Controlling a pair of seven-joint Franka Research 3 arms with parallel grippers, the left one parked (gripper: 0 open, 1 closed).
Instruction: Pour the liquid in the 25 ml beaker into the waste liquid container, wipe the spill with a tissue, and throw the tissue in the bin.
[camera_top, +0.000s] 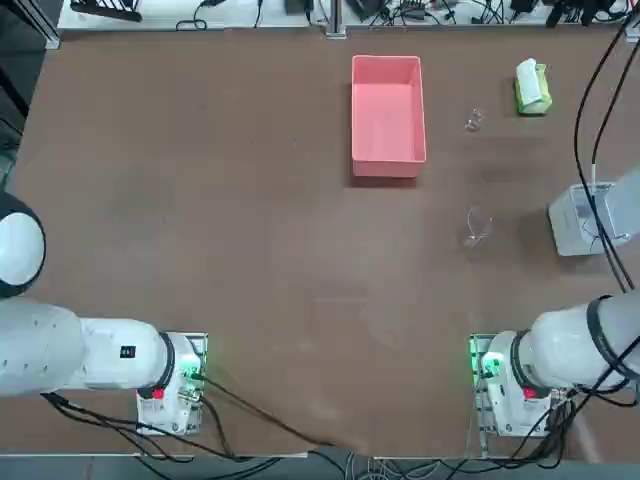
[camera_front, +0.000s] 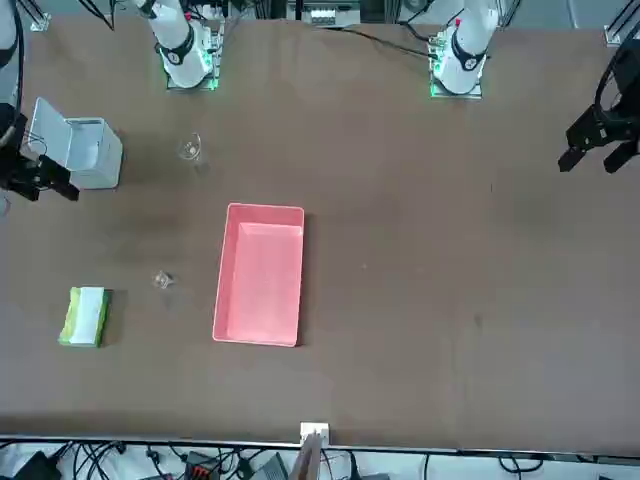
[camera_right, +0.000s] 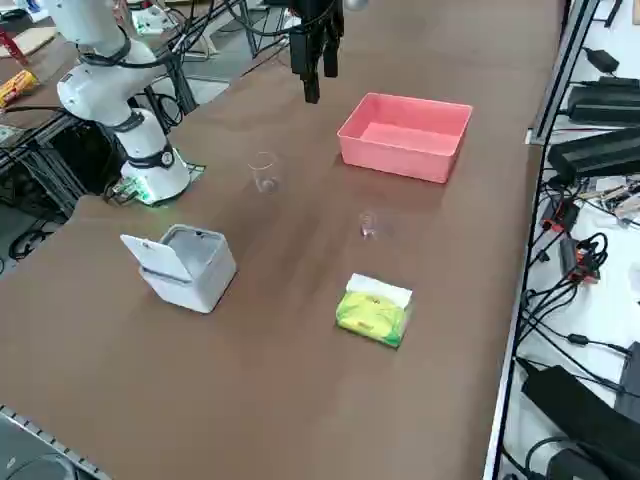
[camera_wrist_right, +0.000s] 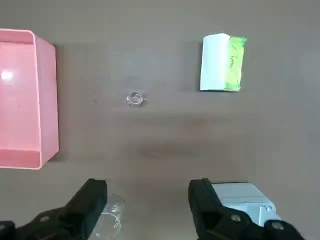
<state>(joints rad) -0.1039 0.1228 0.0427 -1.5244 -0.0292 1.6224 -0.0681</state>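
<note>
While the right end effector (camera_wrist_right: 147, 205) hangs spread and empty above the desk (camera_wrist_right: 165, 145), the tiny clear glass 25 ml beaker (camera_wrist_right: 134, 98) stands ahead of it, toward the far edge, beside the pink rectangular plastic tray (camera_wrist_right: 47, 100).

No legible text, not even on the green tissue pack (camera_wrist_right: 223, 63).

The table (camera_top: 200, 200) has a matt brown top, smooth and even, and the waste liquid container (camera_top: 388, 120) on it looks like smooth pink plastic with a slight sheen on its floor. Beside that tray, the 25 ml beaker (camera_top: 474, 120) and the larger beaker (camera_top: 476, 228) are clear glass, so transparent they barely show. Past the small beaker from the tray, the tissue pack (camera_top: 533, 88) is glossy green film with soft white paper sticking out, and the bin (camera_top: 583, 218) is pale, smooth plastic.
</note>
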